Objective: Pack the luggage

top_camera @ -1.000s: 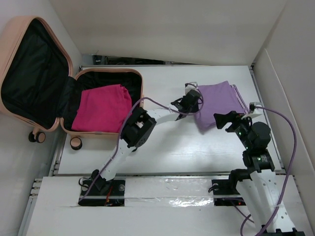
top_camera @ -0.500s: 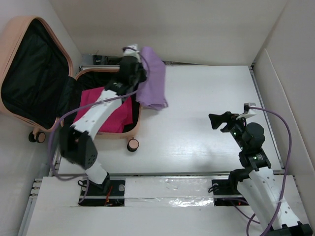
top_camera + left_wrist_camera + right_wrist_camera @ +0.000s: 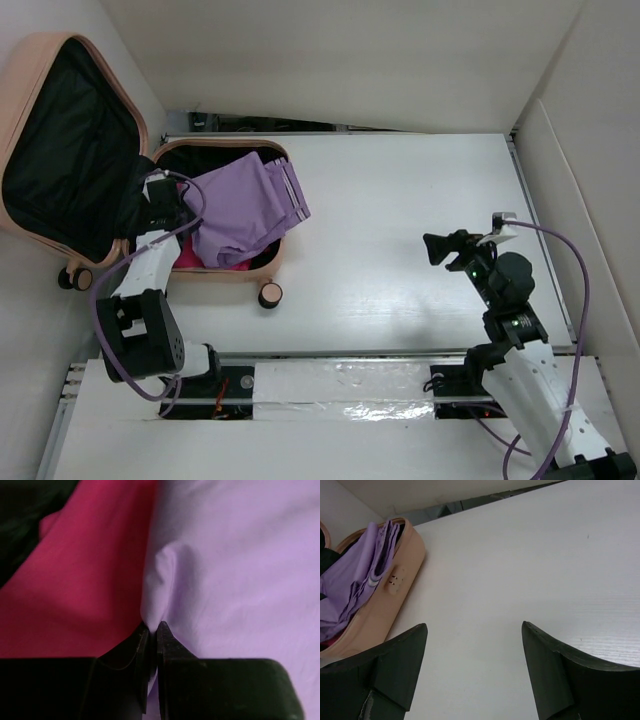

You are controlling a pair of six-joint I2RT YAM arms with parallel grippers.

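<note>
The left gripper (image 3: 150, 626) is clamped on a lilac cloth (image 3: 245, 205) lying over a magenta cloth (image 3: 75, 580) in the open peach suitcase (image 3: 287, 172). The right gripper (image 3: 473, 625) hangs with jaws apart over the desk (image 3: 400, 200).

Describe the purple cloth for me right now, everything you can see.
The purple cloth is soft, folded lilac fabric with layered edges, lying rumpled in the open luggage on top of the pink cloth. Its right corner hangs over the rim. The left hand is shut on a pinched fold at its edge.
</note>
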